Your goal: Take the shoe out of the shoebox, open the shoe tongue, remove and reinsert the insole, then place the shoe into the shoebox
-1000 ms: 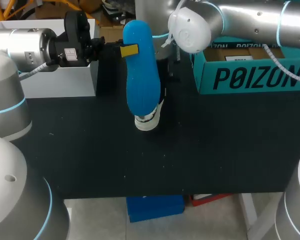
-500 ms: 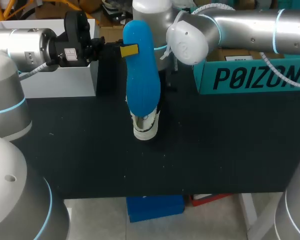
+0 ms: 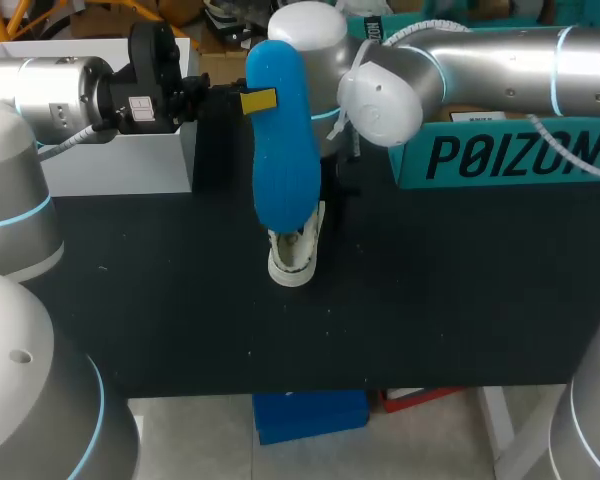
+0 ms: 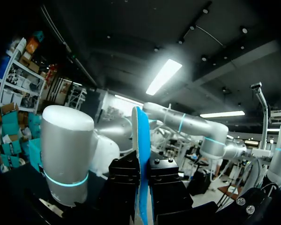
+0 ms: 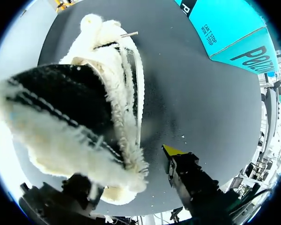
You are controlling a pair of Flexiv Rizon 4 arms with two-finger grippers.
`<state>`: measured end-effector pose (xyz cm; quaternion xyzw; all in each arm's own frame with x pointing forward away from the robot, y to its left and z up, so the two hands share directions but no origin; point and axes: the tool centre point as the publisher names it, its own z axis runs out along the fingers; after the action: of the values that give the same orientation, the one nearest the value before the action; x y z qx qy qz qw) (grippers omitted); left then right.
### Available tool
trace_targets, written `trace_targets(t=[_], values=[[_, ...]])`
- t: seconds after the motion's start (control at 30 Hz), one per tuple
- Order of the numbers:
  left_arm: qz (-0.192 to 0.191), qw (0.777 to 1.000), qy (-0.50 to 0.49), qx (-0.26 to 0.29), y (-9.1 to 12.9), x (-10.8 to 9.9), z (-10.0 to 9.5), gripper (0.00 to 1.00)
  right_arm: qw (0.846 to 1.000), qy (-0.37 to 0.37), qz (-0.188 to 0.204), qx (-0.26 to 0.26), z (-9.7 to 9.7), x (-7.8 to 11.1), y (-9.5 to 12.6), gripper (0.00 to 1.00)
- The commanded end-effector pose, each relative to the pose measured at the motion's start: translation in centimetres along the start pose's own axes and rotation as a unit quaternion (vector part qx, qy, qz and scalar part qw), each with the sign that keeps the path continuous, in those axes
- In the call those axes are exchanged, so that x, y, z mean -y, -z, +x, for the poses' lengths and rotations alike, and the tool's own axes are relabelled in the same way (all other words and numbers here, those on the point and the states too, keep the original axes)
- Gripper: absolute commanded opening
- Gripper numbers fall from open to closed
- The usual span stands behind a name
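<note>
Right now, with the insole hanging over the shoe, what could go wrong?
1. The left gripper pinches the insole only near its upper end, so the long free end may swing or bend and miss the shoe.
2. The black tongue and thick fleece crowd the shoe's opening, so the insole could snag there.
3. The right arm sits close behind the insole; either arm moving could bump it.

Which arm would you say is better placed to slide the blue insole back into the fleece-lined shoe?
Left: its tool grips the flat blue insole, held upright above the white fleece-lined shoe.
</note>
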<state>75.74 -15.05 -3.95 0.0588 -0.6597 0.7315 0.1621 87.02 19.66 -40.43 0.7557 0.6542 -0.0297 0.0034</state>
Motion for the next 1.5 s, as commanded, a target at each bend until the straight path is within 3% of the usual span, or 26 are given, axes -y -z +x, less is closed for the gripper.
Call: trace_targets(t=[0.03,0.27,0.6,0.77,0.9,1.5], values=[[0.001,1.000,-0.001,0.002,-0.1,-0.2,0.0,0.00,1.000,-0.003,-0.003,-0.031,-1.2,0.4,1.6,1.00],[0.001,1.000,-0.001,0.002,-0.1,-0.2,0.0,0.00,0.996,-0.005,0.000,-0.093,-2.1,0.6,4.3,1.00],[0.001,1.000,-0.001,0.002,-0.1,-0.2,0.0,0.00,0.978,-0.002,-0.006,-0.208,-3.1,0.3,8.5,1.00],[0.001,1.000,-0.001,0.002,-0.1,-0.2,0.0,0.00,0.951,0.012,0.010,-0.307,-3.3,0.2,10.4,1.00],[0.001,1.000,-0.001,0.002,-0.1,-0.2,0.0,0.00,0.924,0.040,-0.005,-0.381,-3.4,0.2,11.9,1.00],[0.001,1.000,-0.001,0.002,-0.1,-0.2,0.0,0.00,0.922,0.045,-0.009,-0.384,-3.4,0.3,12.2,1.00]])
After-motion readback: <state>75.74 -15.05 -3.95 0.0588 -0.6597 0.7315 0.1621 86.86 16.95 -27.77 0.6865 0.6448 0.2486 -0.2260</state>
